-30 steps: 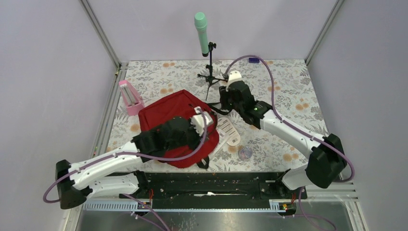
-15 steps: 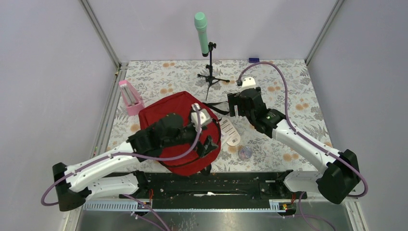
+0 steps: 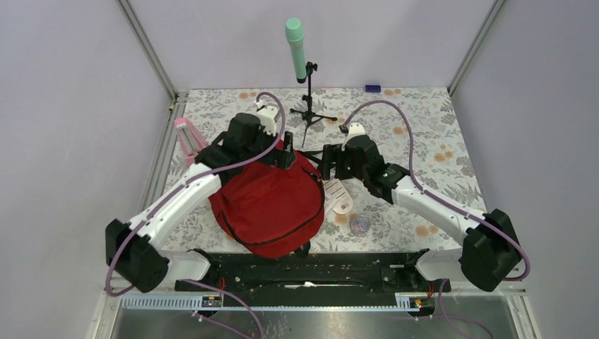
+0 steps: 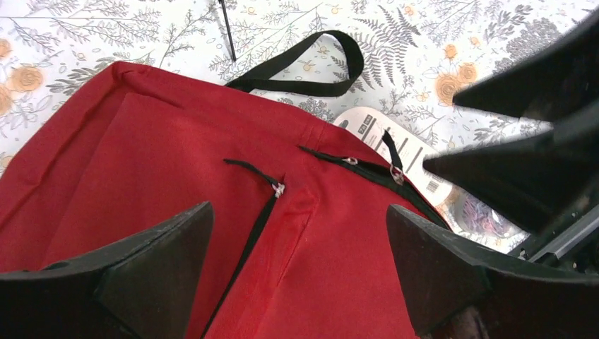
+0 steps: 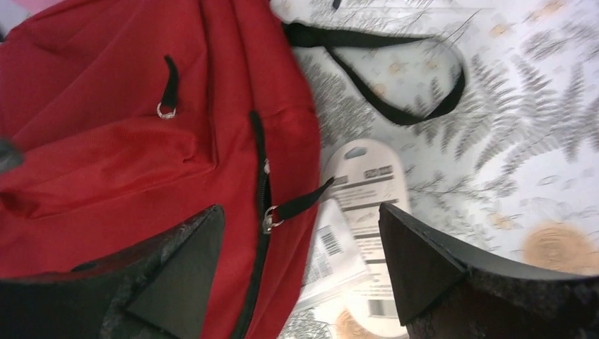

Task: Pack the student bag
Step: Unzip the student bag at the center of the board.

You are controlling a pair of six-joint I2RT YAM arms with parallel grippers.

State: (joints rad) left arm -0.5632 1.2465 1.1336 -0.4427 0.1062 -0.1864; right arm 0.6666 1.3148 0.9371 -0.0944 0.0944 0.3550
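Student bag [image 3: 272,205] on bench [image 3: 424,141], centre-left, zippers [image 4: 274,189] apparently shut. Left tool [image 4: 298,212] and right tool [image 5: 300,210], narrower a second ago, now gape wide, empty, at bag's far end. We judge: bag released, packing not yet complete.

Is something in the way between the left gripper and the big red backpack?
No, nothing visible. The open left gripper hangs right over the large red fabric backpack, with only air between them.

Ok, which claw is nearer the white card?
Right. The right claw hovers just beyond the card, by the bag's edge; the left claw is over the bag's far side.
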